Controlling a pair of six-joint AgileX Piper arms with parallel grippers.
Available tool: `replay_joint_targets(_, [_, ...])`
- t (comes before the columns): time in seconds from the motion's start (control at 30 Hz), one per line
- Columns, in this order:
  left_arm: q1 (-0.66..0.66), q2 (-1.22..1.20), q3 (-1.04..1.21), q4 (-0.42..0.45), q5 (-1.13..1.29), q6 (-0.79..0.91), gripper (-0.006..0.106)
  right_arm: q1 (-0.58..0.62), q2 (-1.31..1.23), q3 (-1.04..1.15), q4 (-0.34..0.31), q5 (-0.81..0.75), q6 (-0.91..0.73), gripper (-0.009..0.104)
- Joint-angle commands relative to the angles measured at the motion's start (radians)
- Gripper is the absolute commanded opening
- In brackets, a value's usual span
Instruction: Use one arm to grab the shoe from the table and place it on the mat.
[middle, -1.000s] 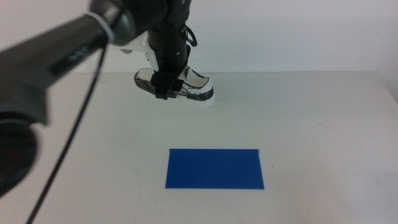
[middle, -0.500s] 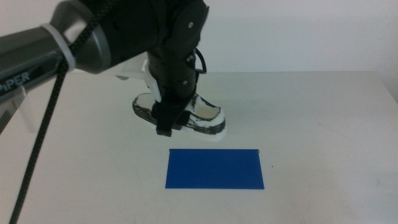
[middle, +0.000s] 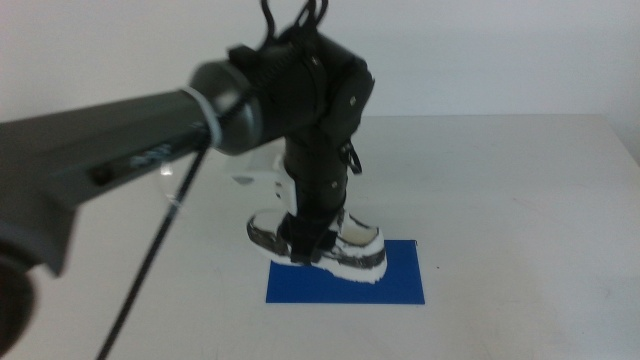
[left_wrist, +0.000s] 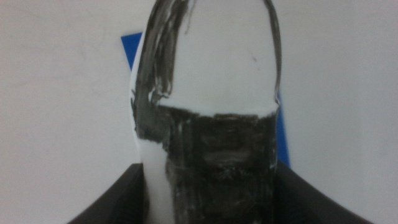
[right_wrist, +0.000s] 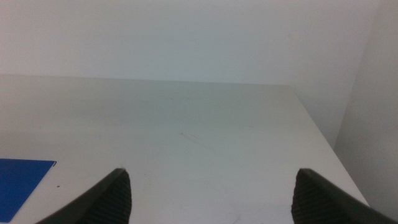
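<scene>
The dark grey arm (middle: 150, 150) reaches in from the left. My left gripper (middle: 312, 248) is shut on the white and black marbled shoe (middle: 345, 252) and holds it over the left part of the deep blue mat (middle: 395, 285). The shoe's sole looks close to or touching the mat; I cannot tell which. In the left wrist view the shoe (left_wrist: 211, 93) fills the space between the jaws, with the mat (left_wrist: 134, 50) showing behind it. My right gripper (right_wrist: 211, 193) is open and empty, out of the middle view, over the white table (right_wrist: 186, 137).
The table (middle: 520, 200) is bare around the mat. Its right edge shows in the right wrist view (right_wrist: 323, 143), and a corner of the mat (right_wrist: 18, 177) shows there too. A pale wall stands behind the table.
My left gripper has carried the shoe from the far side of the table forward and to the right, down to the mat's left part.
</scene>
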Motion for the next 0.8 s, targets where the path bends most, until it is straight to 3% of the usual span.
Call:
replay_joint_targets(0.0, [0.008, -0.023, -0.040, -0.021, -0.022, -0.023, -0.002, 0.003, -0.020, -0.010, -0.008, -0.080, -0.013, 0.066])
replay_joint_targets(0.37, [0.008, 0.124, -0.173, -0.071, -0.065, -0.023, -0.002, 0.003, -0.020, -0.010, -0.008, -0.080, -0.013, 0.066])
replay_joint_targets(0.77, [0.007, 0.156, -0.179, -0.065, -0.040, -0.023, -0.002, 0.003, -0.020, -0.010, -0.008, -0.080, -0.013, 0.066])
